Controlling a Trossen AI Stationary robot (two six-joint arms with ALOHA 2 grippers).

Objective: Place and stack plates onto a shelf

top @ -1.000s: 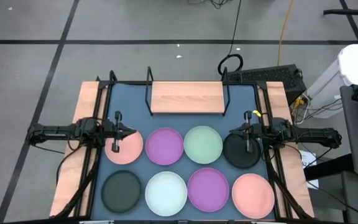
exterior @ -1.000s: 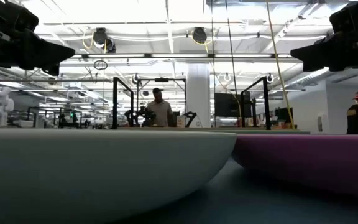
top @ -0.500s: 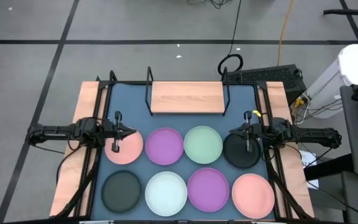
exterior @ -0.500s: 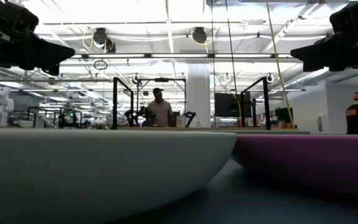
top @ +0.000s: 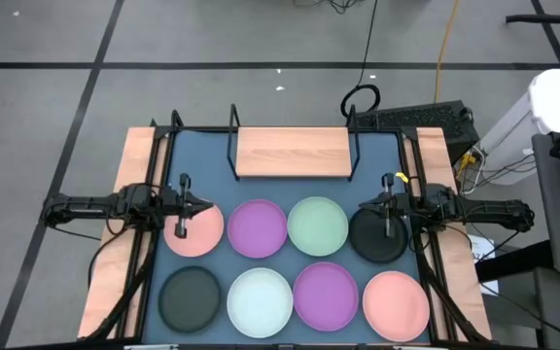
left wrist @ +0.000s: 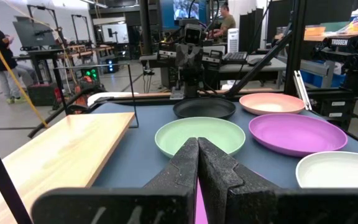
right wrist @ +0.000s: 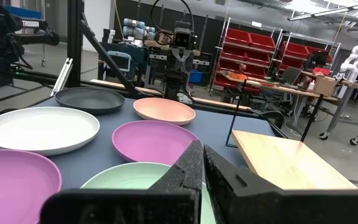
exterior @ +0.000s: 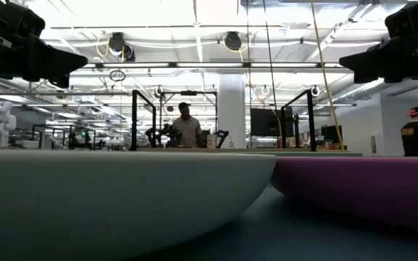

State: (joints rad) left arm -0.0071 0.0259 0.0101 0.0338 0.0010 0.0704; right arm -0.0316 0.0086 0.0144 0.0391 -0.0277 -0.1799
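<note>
Shelf (top: 292, 153) bare at far edge; 8 plates (top: 258, 228) nearside.

Only change: the person (exterior: 416, 133) in a red cap at the right edge of the low view, in the room beyond the table, shifts slightly leftward and stands a little lower.

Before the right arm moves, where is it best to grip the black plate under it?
Probably the raised rim of the black plate, on its outer side nearest the shut right gripper, coming from above: the plate lies flat, and the green plate crowds its inner side.
</note>
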